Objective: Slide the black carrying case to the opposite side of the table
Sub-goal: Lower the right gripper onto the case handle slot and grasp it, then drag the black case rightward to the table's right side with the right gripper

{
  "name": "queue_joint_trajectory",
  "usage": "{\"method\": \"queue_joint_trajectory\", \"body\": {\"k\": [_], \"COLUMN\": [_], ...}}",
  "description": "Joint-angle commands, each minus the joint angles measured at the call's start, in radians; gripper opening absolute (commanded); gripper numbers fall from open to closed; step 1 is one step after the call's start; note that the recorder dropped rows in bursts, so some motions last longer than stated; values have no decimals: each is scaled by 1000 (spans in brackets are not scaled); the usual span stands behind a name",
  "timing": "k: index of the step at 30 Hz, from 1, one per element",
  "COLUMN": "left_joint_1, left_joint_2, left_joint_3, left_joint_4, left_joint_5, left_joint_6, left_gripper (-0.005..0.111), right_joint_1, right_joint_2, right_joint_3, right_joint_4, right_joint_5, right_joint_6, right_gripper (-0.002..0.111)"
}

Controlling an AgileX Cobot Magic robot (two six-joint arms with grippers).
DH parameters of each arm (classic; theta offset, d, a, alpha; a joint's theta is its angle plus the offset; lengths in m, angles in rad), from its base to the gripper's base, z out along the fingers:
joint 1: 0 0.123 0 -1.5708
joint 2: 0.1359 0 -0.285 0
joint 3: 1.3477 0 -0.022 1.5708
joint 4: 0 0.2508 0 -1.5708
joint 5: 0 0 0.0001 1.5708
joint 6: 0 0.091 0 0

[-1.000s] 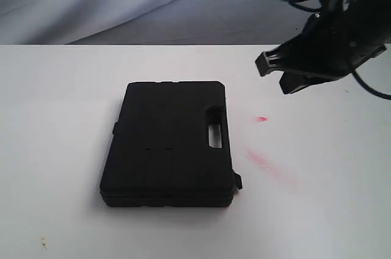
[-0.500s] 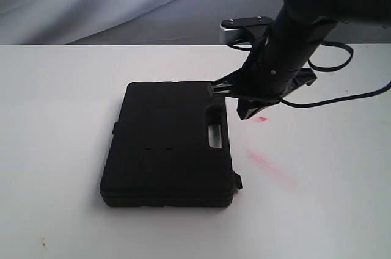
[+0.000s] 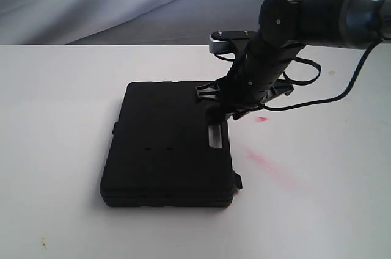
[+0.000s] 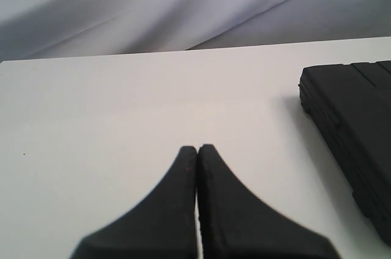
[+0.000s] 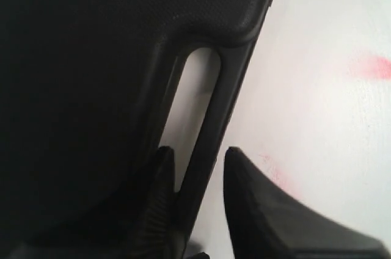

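Observation:
The matte black case (image 3: 165, 143) lies flat on the white table (image 3: 61, 88), its handle cutout (image 3: 215, 135) along its right edge. My right gripper (image 3: 221, 103) has come down at the case's far right corner. In the right wrist view the case (image 5: 91, 57) fills the left of the frame and the right gripper (image 5: 198, 152) is open astride the handle bar: one finger sits in the cutout (image 5: 195, 94), the other outside with a sliver of table between it and the bar. My left gripper (image 4: 197, 147) is shut on nothing, hovering over bare table beside the case (image 4: 354, 124).
Red smears (image 3: 269, 164) and a small red spot (image 3: 261, 118) mark the table right of the case. A grey cloth backdrop (image 3: 122, 2) hangs behind the far table edge. The right arm's cable (image 3: 305, 97) loops over the table.
The right arm has swung left and down from above the right side of the table to the case's handle corner. The case has not moved.

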Motion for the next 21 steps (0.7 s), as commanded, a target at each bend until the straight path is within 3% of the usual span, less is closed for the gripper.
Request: {"method": "queue_joint_trajectory", "body": {"k": [1, 21], "left_joint_1": [2, 2], "left_joint_2": [-4, -4], "left_joint_3": [5, 5], "left_joint_4": [2, 2], "left_joint_5": [-4, -4], "left_joint_6": [-7, -7], "left_gripper": [0, 0], "right_joint_1": [3, 3], "right_joint_2": [37, 147], "right_joint_3": [-4, -4], "right_joint_4": [1, 33], "right_joint_5": [-22, -104], "right_joint_6": [31, 65], "right_gripper": [39, 39]}}
